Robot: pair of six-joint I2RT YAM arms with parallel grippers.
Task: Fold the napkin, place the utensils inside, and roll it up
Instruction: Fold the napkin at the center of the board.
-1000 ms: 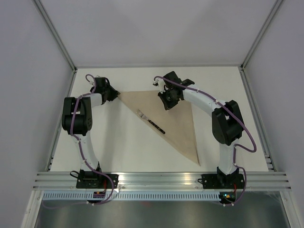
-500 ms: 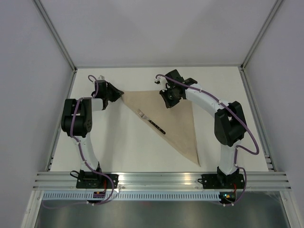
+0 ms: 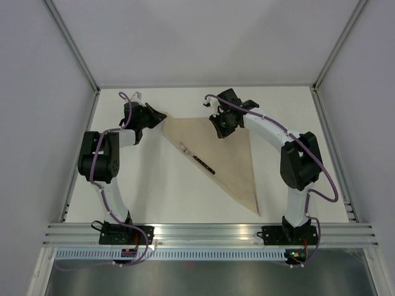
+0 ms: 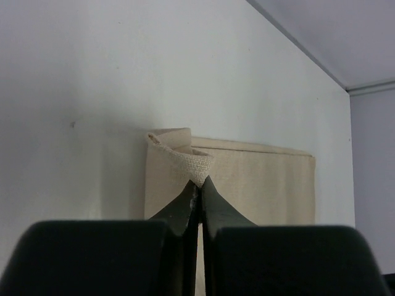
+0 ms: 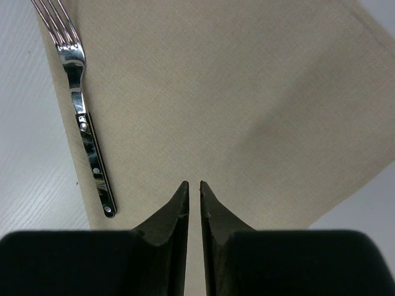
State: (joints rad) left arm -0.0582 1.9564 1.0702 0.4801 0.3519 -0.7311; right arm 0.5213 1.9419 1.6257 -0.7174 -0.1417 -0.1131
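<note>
This was a robotics lab work cell. A flat white table (image 3: 154, 191) stood boxed in on three sides by plain pale panel walls (image 3: 37, 92), which met at slanting aluminium corner posts (image 3: 73, 42). Along the near edge ran a slotted aluminium extrusion rail (image 3: 210, 231). Two white-and-black robot arms were bolted to it side by side, the left arm (image 3: 102, 154) and the right arm (image 3: 296, 160). Purple cables (image 3: 259, 117) were looped along their links. In front of the rail lay a perforated metal strip (image 3: 210, 253) and a grey sheet-metal panel (image 3: 210, 277). The lighting was even and flat.
</note>
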